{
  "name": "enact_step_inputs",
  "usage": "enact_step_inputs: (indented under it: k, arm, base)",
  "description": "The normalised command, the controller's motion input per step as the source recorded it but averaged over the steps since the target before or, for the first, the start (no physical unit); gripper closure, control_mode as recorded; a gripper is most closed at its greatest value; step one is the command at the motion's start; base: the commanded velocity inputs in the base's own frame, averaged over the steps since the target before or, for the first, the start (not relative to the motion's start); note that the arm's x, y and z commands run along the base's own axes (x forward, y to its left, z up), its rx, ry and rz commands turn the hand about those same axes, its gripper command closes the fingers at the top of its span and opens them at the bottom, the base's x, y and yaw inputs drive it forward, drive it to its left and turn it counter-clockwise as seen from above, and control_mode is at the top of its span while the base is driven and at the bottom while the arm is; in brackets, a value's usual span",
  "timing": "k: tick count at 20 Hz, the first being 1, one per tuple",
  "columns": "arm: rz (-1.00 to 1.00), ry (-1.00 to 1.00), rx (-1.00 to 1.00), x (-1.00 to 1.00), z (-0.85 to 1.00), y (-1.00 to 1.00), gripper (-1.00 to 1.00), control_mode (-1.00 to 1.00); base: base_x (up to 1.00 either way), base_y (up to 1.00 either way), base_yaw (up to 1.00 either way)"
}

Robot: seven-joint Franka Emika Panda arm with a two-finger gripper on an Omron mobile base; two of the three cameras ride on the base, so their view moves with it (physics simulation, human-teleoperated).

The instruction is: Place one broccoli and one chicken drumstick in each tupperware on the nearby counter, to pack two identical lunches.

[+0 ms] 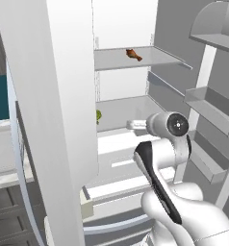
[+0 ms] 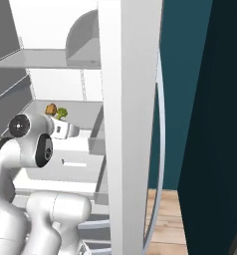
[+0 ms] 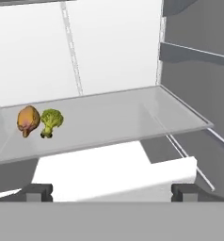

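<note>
Two chicken drumsticks [image 3: 28, 120] [image 1: 133, 55], one broccoli [image 3: 51, 121], and two fridge shelves [image 3: 132, 117] [image 1: 135, 60], as far as visible.

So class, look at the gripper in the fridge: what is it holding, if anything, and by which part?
Nothing. The gripper is open, short of the shelf where the drumstick and broccoli lie.

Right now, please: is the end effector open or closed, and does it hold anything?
End effector: open, holding nothing; it faces the fridge shelf where the chicken drumstick and broccoli lie.
</note>
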Motion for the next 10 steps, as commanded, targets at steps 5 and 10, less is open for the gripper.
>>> enact_step_inputs:
  k: [5,10]
  arm:
    - [0.04,0.00,0.04,0.19,0.77,0.00,-1.00,-1.00]
    - [0.08,-0.05,0.00,0.03,0.74,0.00,-1.00,-1.00]
  base:
    - [0.00,0.00,0.00]
    - [0.00,0.00,0.00]
